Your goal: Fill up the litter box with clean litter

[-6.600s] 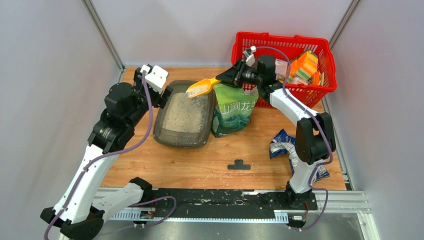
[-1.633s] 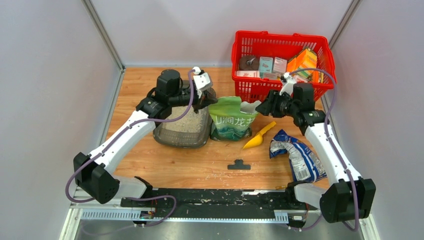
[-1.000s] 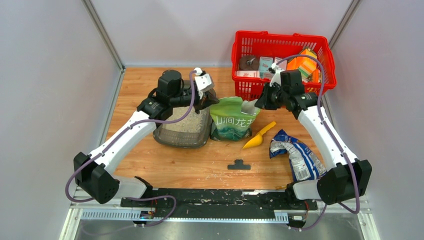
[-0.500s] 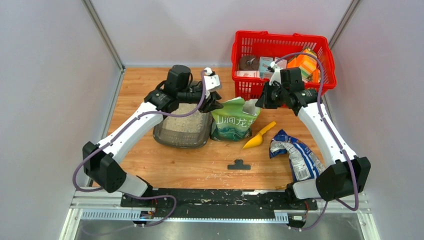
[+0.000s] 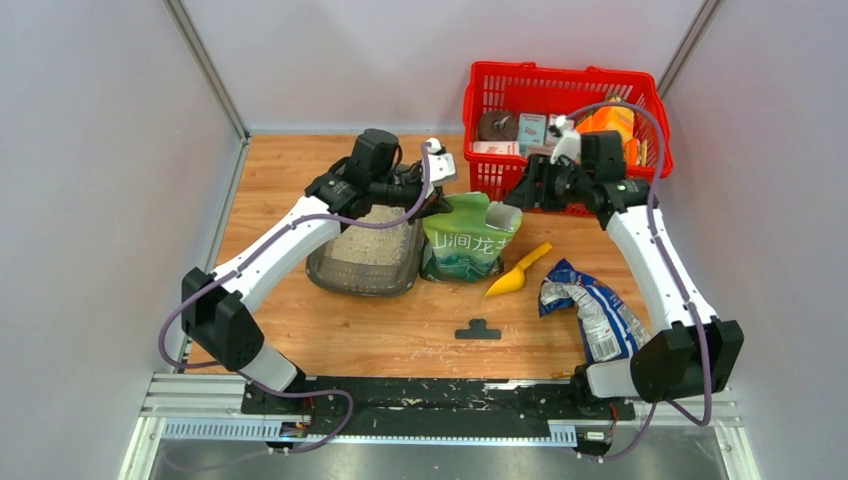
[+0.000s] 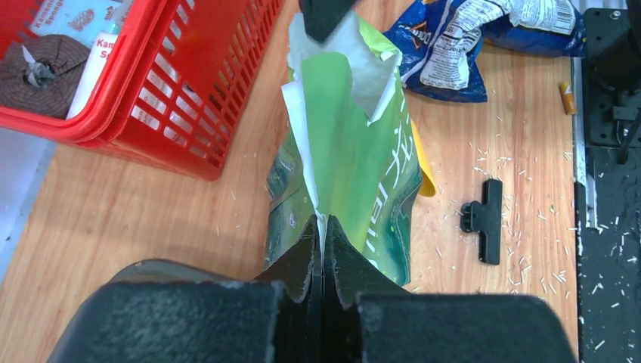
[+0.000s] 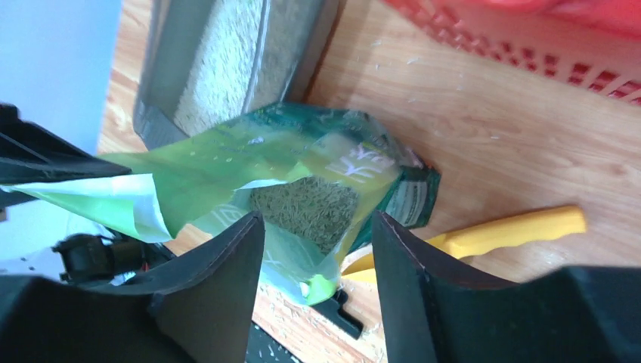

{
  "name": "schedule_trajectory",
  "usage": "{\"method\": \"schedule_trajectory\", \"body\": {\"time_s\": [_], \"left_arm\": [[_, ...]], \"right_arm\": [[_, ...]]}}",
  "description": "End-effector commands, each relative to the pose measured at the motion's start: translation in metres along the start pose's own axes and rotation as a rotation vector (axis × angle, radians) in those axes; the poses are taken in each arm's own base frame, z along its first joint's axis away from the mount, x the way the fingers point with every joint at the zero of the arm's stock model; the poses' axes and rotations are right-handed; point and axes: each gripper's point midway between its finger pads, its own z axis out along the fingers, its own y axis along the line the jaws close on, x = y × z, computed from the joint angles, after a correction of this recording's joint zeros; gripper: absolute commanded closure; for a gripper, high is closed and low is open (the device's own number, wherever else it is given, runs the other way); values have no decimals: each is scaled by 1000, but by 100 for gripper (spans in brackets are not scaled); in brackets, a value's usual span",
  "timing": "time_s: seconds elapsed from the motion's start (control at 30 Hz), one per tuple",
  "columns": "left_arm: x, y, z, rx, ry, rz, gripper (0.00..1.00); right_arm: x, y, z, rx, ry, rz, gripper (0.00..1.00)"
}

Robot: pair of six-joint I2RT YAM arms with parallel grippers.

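The dark grey litter box lies left of centre and holds a layer of pale clean litter. Right beside it stands an open green litter bag. My left gripper is shut on the left edge of the bag's top; in the left wrist view its jaws pinch the white-lined rim. My right gripper hovers open at the bag's right top corner. In the right wrist view its fingers straddle the open mouth, with more litter showing inside the bag.
A red basket of boxes stands at the back right, close behind my right wrist. A yellow scoop lies right of the bag, with a crumpled blue chip bag beyond it. A black clip lies nearer the front.
My left arm has swung right from over the litter box to the bag and shut on its left top edge. My right gripper has opened and drawn back slightly to the right.
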Motion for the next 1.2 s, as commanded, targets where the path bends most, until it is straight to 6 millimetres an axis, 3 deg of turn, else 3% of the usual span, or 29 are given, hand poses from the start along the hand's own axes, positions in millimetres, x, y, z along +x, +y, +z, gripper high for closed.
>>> {"method": "schedule_trajectory", "body": {"time_s": [0.0,0.07,0.13,0.17,0.23,0.4,0.7,1.17], "left_arm": [[-47,-7,-28,-58,-132,78,100],[-44,-10,-30,-59,-124,68,100],[-43,-11,-32,-61,-122,61,100],[-43,-12,-32,-62,-121,57,100],[-42,-10,-32,-73,-115,51,100],[-46,-5,-30,-84,-111,21,100],[-43,-1,-28,-96,-98,-6,100],[-43,4,-21,-107,-119,-35,100]], "right_arm": [[-38,26,-45,-281,-163,-108,33],[-32,18,-57,-306,-199,-314,28],[-13,26,-70,-339,-217,-460,22],[8,16,-60,-339,-195,-490,20],[20,20,-65,-359,-230,-608,19],[73,13,-42,-417,-145,-712,20],[62,5,-15,-402,-205,-757,21],[68,38,0,-538,-158,-703,28]]}}
